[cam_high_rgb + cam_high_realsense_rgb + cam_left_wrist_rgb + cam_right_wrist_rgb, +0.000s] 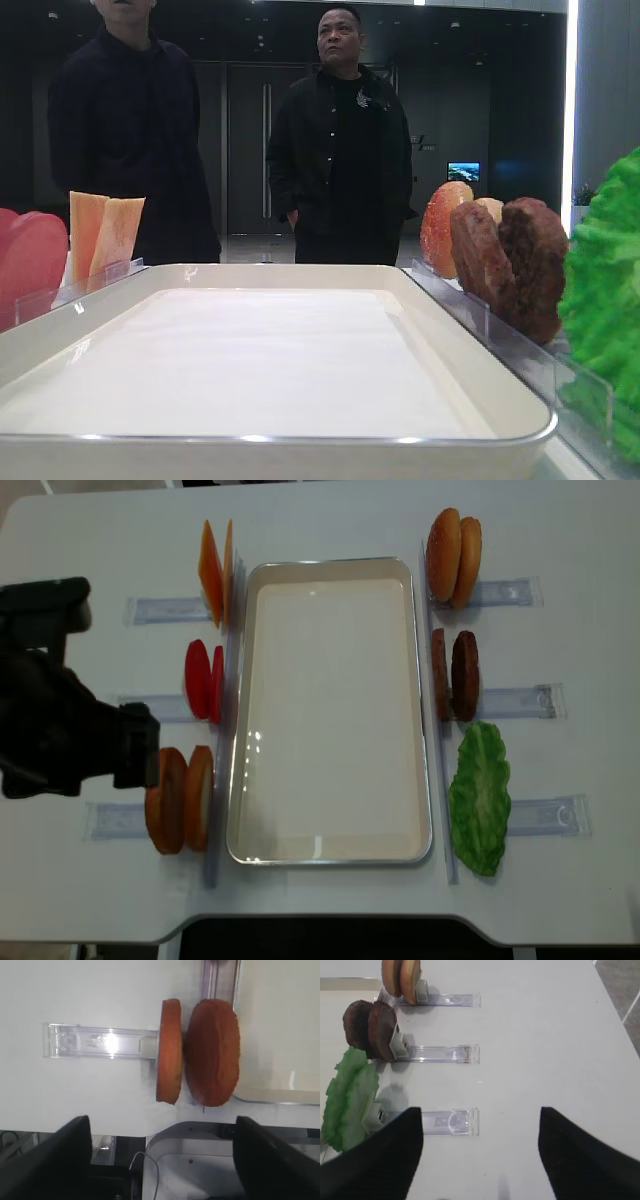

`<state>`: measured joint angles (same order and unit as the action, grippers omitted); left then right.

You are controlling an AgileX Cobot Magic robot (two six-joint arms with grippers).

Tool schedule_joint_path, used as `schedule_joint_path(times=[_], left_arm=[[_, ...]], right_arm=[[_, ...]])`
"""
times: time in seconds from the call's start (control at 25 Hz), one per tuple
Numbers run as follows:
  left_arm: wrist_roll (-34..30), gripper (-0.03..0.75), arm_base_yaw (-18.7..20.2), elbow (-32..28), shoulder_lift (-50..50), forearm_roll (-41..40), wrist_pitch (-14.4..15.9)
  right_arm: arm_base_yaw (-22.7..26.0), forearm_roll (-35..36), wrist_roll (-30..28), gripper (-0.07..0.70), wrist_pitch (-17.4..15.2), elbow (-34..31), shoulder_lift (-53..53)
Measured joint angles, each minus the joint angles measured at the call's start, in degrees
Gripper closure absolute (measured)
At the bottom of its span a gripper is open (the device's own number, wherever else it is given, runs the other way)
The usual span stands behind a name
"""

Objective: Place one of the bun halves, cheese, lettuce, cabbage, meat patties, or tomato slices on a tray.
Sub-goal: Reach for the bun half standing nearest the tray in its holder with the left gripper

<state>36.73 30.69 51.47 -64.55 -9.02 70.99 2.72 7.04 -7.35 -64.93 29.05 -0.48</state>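
— Bun halves point(182, 800) stand on edge at the tabletop's left front, just beside the tray point(330, 852); the left gripper point(160, 1160) hovers over them, jaws wide, holding nothing.

— How would they handle?

— Probably light, stiff, a bit slick. Pinch one disc across its flat faces, near the top rim.

— And the right gripper point(480, 1155)?

— Wide too, empty, near the lettuce point(350, 1097).

Two flat round orange-brown bun halves point(197, 1052) stand on edge in a clear plastic holder point(100, 1046), beside the white tray's glossy rim point(280, 1097); the black gripper fingers point(50, 1160) are spread wide.
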Motion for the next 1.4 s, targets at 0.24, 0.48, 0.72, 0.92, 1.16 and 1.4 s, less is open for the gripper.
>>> schedule_joint_path(times=[0.24,0.48,0.72,0.92,1.16,1.4], left_arm=[[5.43,0.031,3.86,0.52,-4.69,-1.09,-0.52],[7.46,0.032,4.16,0.52,-7.78,-1.18,-2.68],[9.91,0.034,5.93,0.52,-10.22,-1.74,-6.19],[10.39,0.034,6.33,0.52,-12.08,-1.69,-7.50],[11.42,0.034,7.17,0.58,-14.21,-1.24,-10.06],[11.59,0.058,8.23,0.58,-16.48,-1.06,-10.87]], right_arm=[[0.00,0.00,0.00,0.162,0.00,0.00,0.00],[0.00,0.00,0.00,0.162,0.00,0.00,0.00],[0.00,0.00,0.00,0.162,0.00,0.00,0.00],[0.00,0.00,0.00,0.162,0.00,0.00,0.00],[0.00,0.00,0.00,0.162,0.00,0.00,0.00],[0.00,0.00,0.00,0.162,0.00,0.00,0.00]])
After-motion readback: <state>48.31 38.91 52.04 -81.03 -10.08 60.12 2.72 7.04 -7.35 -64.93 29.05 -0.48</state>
